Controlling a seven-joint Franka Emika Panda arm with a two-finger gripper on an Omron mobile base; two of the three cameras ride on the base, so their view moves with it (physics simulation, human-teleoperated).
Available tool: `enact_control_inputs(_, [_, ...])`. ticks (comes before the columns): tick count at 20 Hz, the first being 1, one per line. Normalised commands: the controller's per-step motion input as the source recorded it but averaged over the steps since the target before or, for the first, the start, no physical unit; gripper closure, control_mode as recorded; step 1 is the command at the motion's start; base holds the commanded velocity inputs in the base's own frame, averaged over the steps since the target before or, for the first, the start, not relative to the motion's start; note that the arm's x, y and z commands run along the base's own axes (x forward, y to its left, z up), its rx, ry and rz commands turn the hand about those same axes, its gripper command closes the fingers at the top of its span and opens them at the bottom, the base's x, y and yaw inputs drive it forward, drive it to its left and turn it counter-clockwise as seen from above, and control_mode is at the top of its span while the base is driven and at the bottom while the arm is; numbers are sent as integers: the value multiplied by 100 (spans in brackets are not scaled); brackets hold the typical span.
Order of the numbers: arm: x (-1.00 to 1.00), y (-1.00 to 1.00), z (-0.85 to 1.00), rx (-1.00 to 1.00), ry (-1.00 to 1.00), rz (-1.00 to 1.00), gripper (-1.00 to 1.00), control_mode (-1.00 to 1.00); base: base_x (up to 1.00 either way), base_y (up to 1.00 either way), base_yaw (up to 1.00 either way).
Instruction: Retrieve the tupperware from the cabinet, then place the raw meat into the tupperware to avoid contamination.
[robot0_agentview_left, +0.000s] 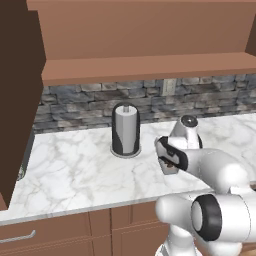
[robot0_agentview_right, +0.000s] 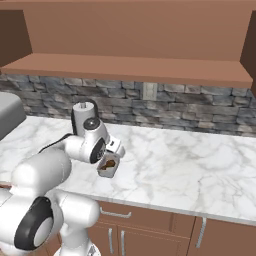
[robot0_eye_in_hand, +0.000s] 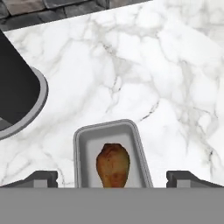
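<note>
On the marble counter (robot0_eye_in_hand: 175, 65), the raw meat (robot0_eye_in_hand: 113, 165) lies inside the tupperware (robot0_eye_in_hand: 83, 144), fingers (robot0_eye_in_hand: 41, 178) spread wide above.

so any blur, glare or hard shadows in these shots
Hand view: sharp, flat even light, no glare on the marble counter; the raw meat in the tupperware is crisp, with only faint shading. Right base view: soft shade under the cabinet. Left base view: paper towel roll casts no hard shadow.

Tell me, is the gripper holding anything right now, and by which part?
Nothing. The gripper is open above the tupperware, with the raw meat lying inside it.
</note>
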Motion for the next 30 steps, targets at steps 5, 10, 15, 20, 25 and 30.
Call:
enact_control_inputs(5, [-35,-1,42,2,-2,0,-100,-100,0,0,0])
enact_control_inputs(10, [-41,-1,44,3,-3,0,-100,-100,0,0,0])
enact_control_inputs(15, [-53,0,41,3,-5,0,-100,-100,0,0,0])
enact_control_inputs(20, [-53,0,42,3,-2,0,-100,-100,0,0,0])
enact_control_inputs(25, [-48,0,56,3,0,1,-100,-100,0,0,0])
enact_control_inputs(30, [-44,0,62,2,0,3,-100,-100,0,0,0])
